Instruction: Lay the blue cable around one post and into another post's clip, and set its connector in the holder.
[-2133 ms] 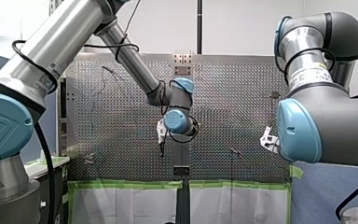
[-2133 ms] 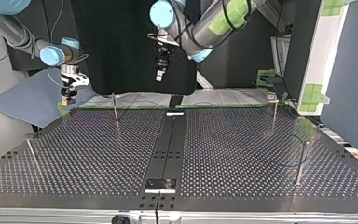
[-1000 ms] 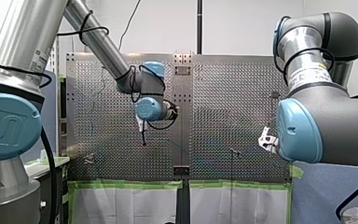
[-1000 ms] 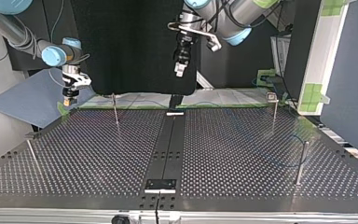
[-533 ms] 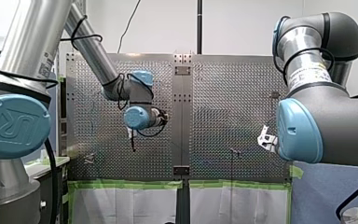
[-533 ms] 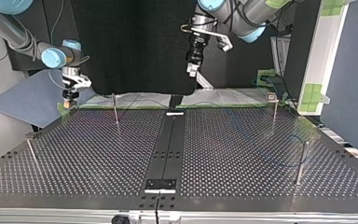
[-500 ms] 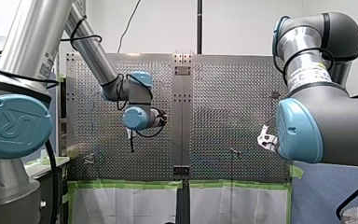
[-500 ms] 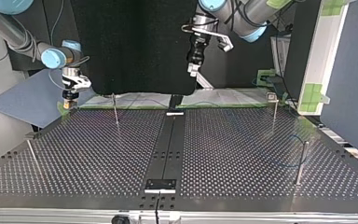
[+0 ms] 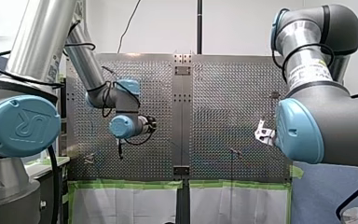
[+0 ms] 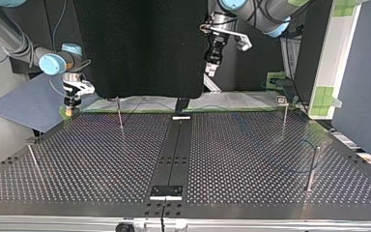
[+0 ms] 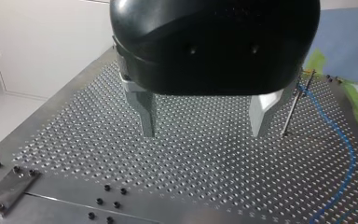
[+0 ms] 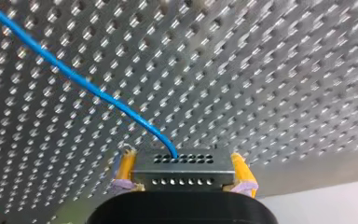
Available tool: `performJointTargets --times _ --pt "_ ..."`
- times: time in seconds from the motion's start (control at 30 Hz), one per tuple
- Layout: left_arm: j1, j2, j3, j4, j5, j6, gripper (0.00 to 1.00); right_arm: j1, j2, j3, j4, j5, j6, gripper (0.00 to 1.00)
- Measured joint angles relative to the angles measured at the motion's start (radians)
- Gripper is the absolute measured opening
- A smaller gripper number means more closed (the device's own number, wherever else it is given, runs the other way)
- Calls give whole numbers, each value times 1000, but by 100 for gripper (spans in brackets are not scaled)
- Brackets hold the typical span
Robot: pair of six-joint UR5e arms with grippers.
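My right gripper (image 12: 182, 184) is shut on the grey connector (image 12: 182, 164), its yellow pads (image 12: 125, 169) on either side of it. The blue cable (image 12: 74, 77) leaves the connector over the perforated plate. In the top view this gripper (image 10: 69, 110) hangs at the table's far left corner. High over the far edge, my left gripper (image 10: 212, 67) is open and holds nothing. Its wrist view shows both metal fingers (image 11: 147, 114) spread above the plate, with the blue cable (image 11: 342, 140) lying beside them past a thin post (image 11: 291, 107). In the front view, the left gripper (image 9: 120, 150) is left of centre.
Thin posts stand on the table: one far left (image 10: 119, 115), one near left (image 10: 34, 162), one far right (image 10: 284, 116) and a thicker one near right (image 10: 311, 166). A black strip (image 10: 174, 150) runs down the middle to a small plate (image 10: 166, 192).
My left arm has swung steadily toward the front view's left, the top view's right, with its gripper still open. My right gripper has barely shifted and still holds the connector.
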Motion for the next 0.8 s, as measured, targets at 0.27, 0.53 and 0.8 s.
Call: performJointTargets --times 0.27,0.53,0.8 --pt "7 0 -68 3 2 3 100 37 -66 0 62 4 -51 0" --pt "13 0 -88 0 2 6 100 72 -139 10 132 26 -99 0" --pt "20 0 -88 0 3 11 100 81 -204 63 98 79 -135 0"
